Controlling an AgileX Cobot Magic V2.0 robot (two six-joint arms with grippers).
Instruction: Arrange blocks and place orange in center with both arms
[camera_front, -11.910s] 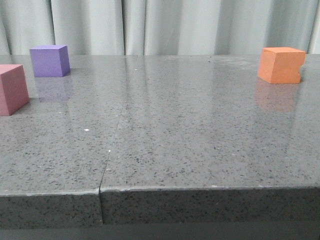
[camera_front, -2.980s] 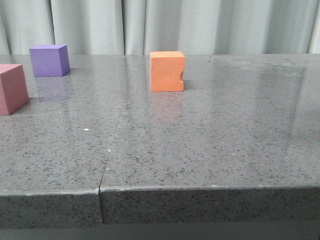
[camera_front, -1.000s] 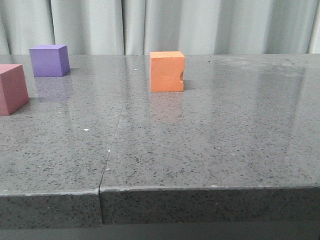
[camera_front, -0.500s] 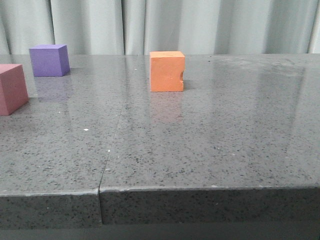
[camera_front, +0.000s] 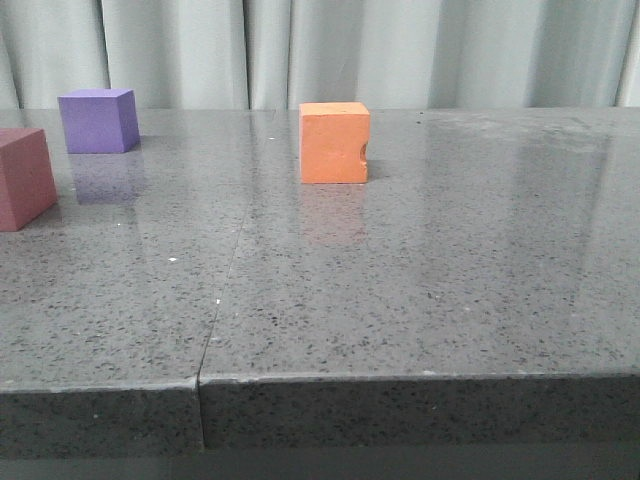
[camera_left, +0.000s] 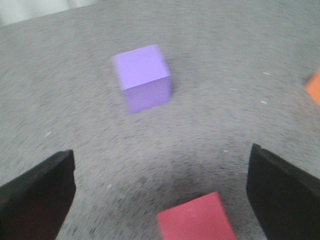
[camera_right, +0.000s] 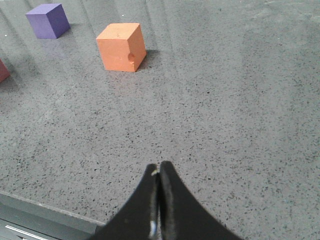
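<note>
The orange cube (camera_front: 334, 143) with a notch in its right edge stands at the middle back of the table; it also shows in the right wrist view (camera_right: 121, 47). The purple cube (camera_front: 97, 120) stands at the back left. The pink-red cube (camera_front: 24, 178) sits at the left edge, darkened by shadow. In the left wrist view my left gripper (camera_left: 160, 197) is wide open above the pink-red cube (camera_left: 196, 219), with the purple cube (camera_left: 142, 78) beyond. My right gripper (camera_right: 159, 170) is shut and empty, near the table's front edge, far from the orange cube.
A seam (camera_front: 228, 280) runs across the grey speckled table (camera_front: 430, 270). The table's front edge (camera_front: 400, 378) is close to the camera. Pale curtains (camera_front: 330, 50) hang behind. Neither arm shows in the front view.
The orange cube went from the back right to the middle back before three seconds ago and stays there. In the last half second a shadow has darkened the pink-red cube and the table's left side.
</note>
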